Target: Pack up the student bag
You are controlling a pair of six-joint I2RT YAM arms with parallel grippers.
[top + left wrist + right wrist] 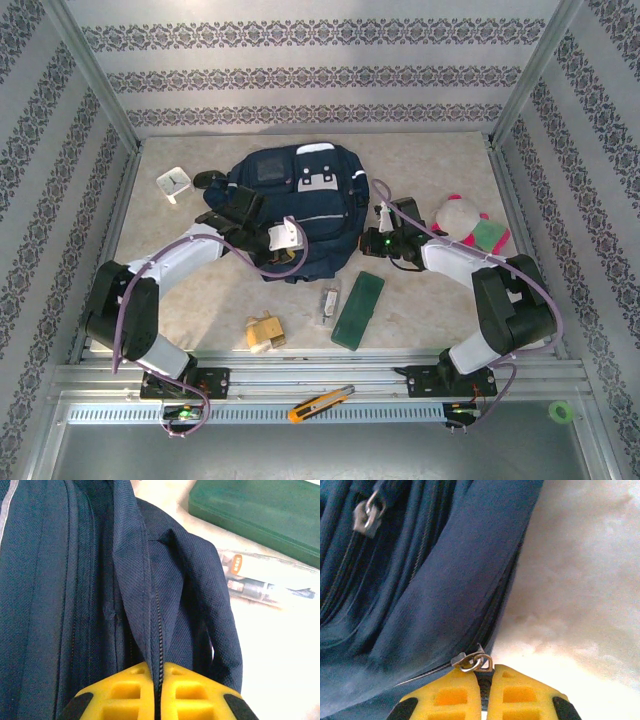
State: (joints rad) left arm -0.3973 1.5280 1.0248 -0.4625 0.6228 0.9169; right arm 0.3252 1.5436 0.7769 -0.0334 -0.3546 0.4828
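Packing is judged barely begun: the student bag (pixel 300 205) lies far-centre on the counter (pixel 410 320), left jaws pinched shut on its zipper-seam fabric, right jaws shut on a zipper pull (pixel 472 661), while the green case (pixel 359 310), clock (pixel 172 183) and plush toy (pixel 458 215) lie outside it.

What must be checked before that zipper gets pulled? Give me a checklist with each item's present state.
1. Anchor: left gripper shut on student bag fabric along the zipper: ok.
2. Pull: right gripper shut at the zipper pull: ok.
3. Opening: zipper teeth parted: not ok, closed.
4. Bag lying on the table: ok.
5. Green case beside the bag, ready to pack: ok.
6. Track free of snags: cannot tell.
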